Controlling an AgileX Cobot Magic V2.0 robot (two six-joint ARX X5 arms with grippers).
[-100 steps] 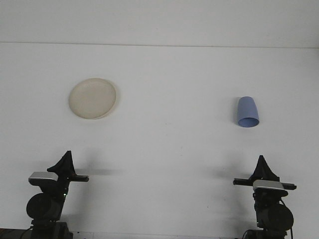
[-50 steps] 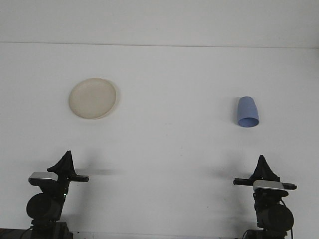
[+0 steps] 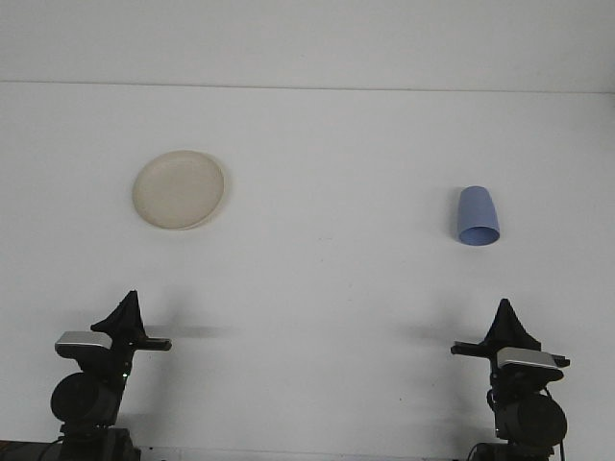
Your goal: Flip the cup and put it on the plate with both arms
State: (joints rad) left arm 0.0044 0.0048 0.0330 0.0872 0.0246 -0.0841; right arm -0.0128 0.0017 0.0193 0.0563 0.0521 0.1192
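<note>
The blue cup stands mouth-down straight ahead of the right end effector, far nearer it than the left end effector; both are clenched.

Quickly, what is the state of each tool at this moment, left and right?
Left tool: holds nothing; closed.
Right tool: holds nothing; closed.

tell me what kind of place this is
Probably a robot test bench, not a home: a bare white table, two arms with the left claw and right claw, plus only a plate and cup.
</note>
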